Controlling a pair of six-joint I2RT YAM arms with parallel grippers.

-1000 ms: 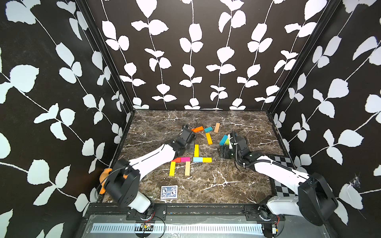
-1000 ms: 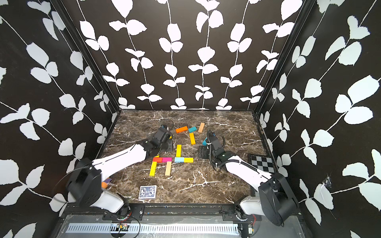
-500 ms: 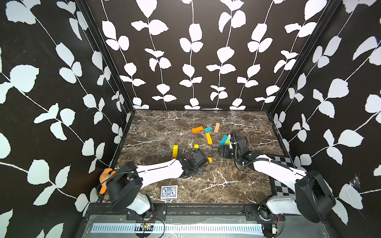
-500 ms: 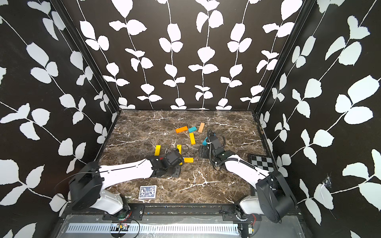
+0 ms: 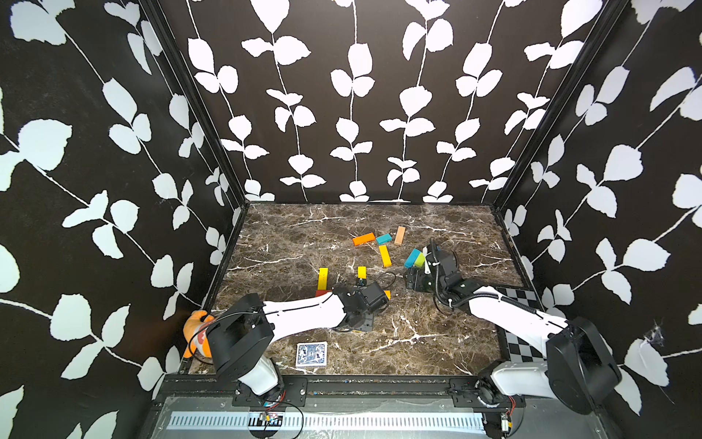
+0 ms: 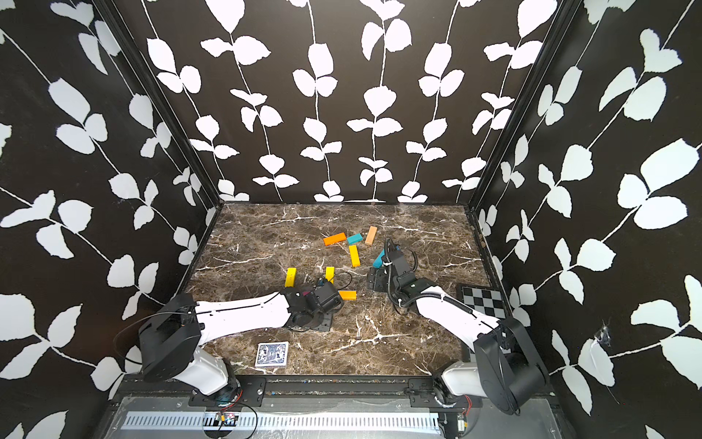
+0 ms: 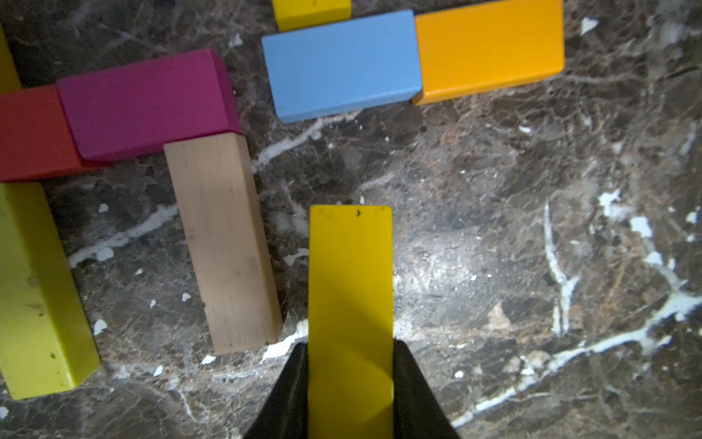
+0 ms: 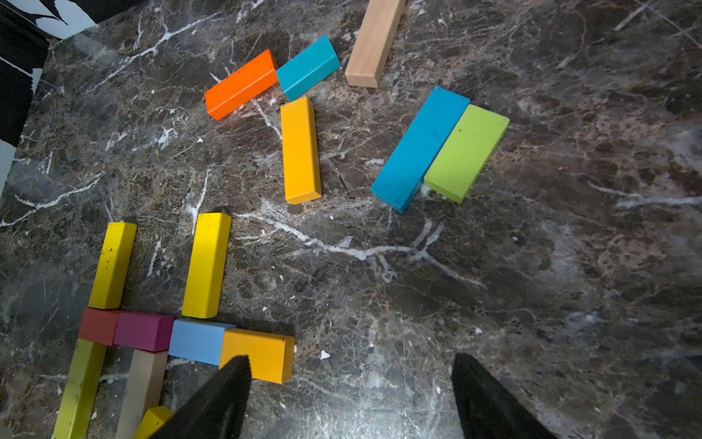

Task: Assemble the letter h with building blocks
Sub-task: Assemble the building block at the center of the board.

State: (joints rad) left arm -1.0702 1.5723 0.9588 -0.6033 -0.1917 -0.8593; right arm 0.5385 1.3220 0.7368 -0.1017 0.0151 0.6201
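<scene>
My left end effector (image 7: 349, 353) grips a yellow bar (image 7: 350, 281) just beside the tan bar (image 7: 224, 243) — I should lower it flat and parallel, nudging nothing; the right end effector (image 8: 351, 365) stands open.

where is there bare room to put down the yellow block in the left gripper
Open marble between the playing card and the right arm, and the back left corner, left of the orange block. Crowded around the pink block and tan block beside the yellow block in the left gripper.

Left arm (image 5: 304, 311) overlaps building blocks (image 5: 323, 279) (playing card (image 5: 311, 354) nearby).
</scene>
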